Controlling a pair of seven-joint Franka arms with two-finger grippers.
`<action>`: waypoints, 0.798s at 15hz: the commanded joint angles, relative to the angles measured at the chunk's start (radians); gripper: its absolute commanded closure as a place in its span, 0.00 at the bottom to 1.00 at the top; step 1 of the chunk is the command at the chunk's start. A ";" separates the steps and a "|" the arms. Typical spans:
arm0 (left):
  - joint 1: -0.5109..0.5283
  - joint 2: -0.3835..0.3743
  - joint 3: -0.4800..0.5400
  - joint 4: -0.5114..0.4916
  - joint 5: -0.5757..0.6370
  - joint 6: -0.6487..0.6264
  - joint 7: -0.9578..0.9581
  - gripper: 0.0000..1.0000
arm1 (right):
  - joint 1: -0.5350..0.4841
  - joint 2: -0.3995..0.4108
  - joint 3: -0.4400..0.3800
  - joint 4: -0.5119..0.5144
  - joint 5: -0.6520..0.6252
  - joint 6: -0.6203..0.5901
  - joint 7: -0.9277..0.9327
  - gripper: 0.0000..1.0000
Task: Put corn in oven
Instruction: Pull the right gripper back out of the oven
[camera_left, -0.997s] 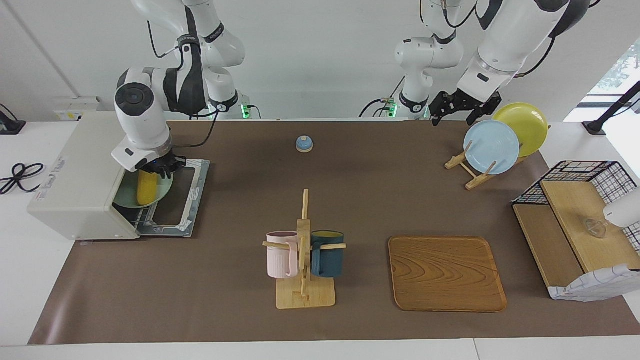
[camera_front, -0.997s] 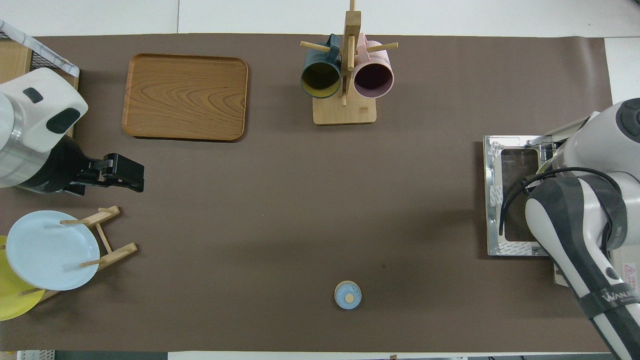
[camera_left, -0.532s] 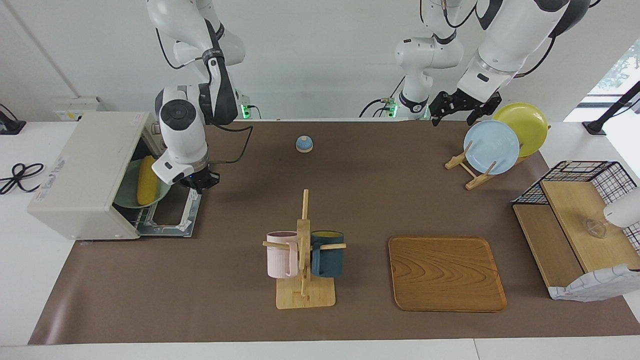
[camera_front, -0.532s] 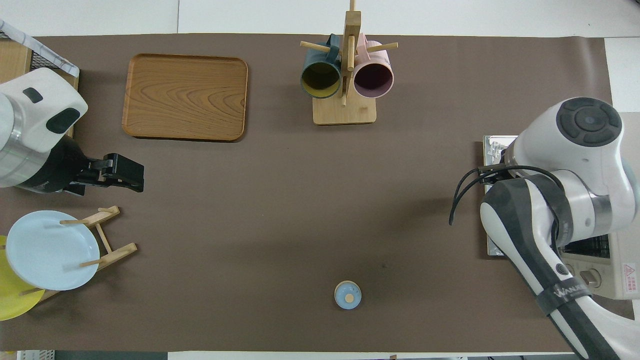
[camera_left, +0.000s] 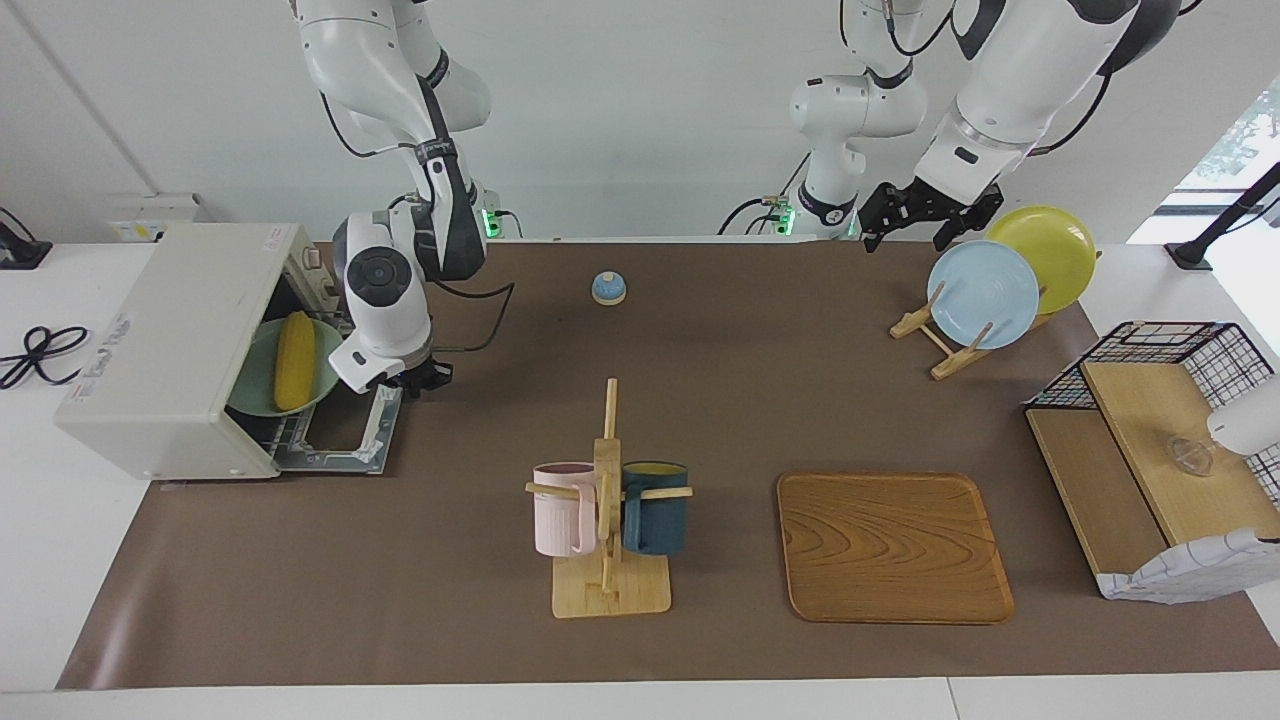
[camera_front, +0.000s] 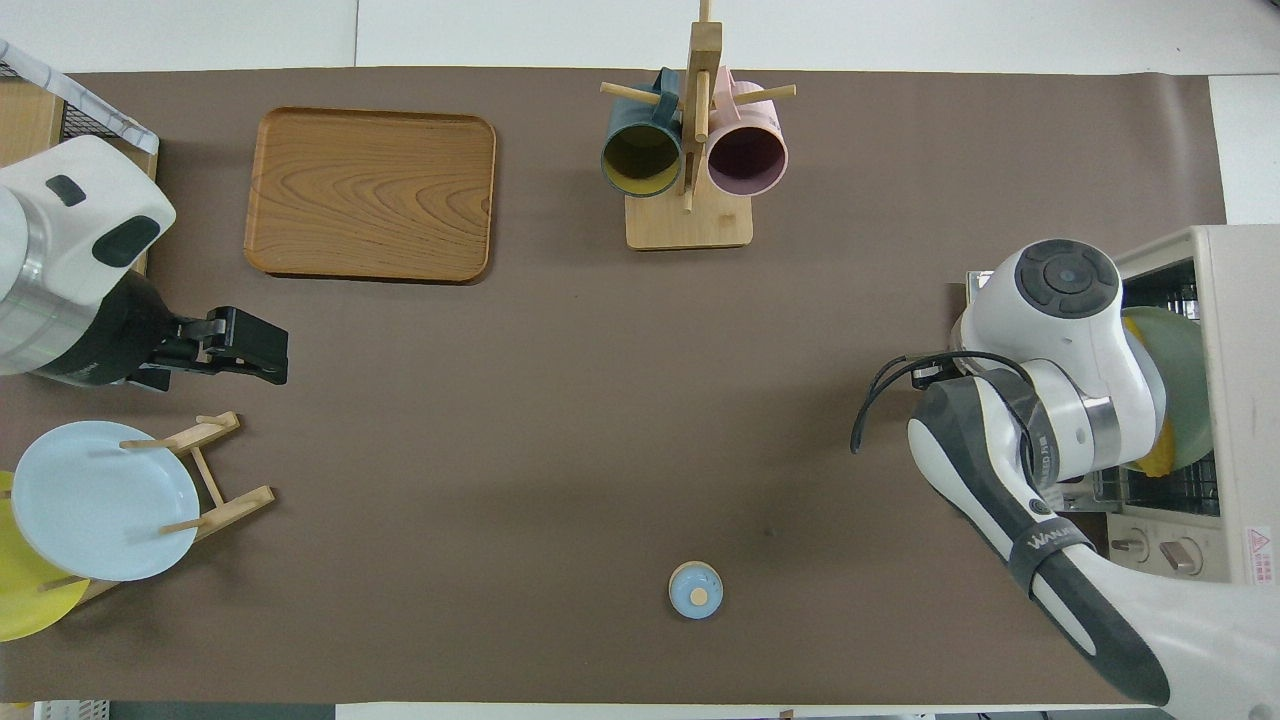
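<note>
Bright yellow corn cob (camera_left: 294, 360) sits on a green plate (camera_left: 262, 385) inside the off-white toaster oven (camera_left: 165, 350); right tool (camera_left: 413, 378) pressed together over the oven's dropped door, left tool (camera_left: 915, 222) spread, waiting over the plate rack (camera_left: 935, 340).

- Table (camera_left: 300, 620): covered by a brown mat.
- Oven (camera_left: 170, 350): at the right arm's end, door down.
- Mug rack (camera_left: 608, 560), wooden tray (camera_left: 893, 548): farther from the robots.
- Blue bell (camera_left: 608, 288), plate rack (camera_left: 935, 340): nearer.

The corn (camera_left: 294, 360) lies on a green plate (camera_left: 262, 385) inside the oven (camera_left: 165, 350), at the right arm's end of the table. The right gripper (camera_left: 418, 377), fingertips together, hangs over the dropped door's outer edge. The left gripper (camera_left: 915, 215) waits, fingers spread, above the plate rack (camera_left: 935, 340).
</note>
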 joint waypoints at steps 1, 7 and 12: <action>0.016 -0.005 -0.006 0.007 -0.015 -0.015 0.002 0.00 | -0.012 -0.039 0.004 -0.059 0.013 0.019 0.008 1.00; 0.016 -0.005 -0.006 0.007 -0.015 -0.015 0.002 0.00 | -0.018 -0.043 0.002 -0.067 -0.045 0.001 0.001 1.00; 0.016 -0.005 -0.006 0.007 -0.015 -0.015 0.002 0.00 | -0.016 -0.043 0.003 -0.021 -0.176 -0.086 -0.062 1.00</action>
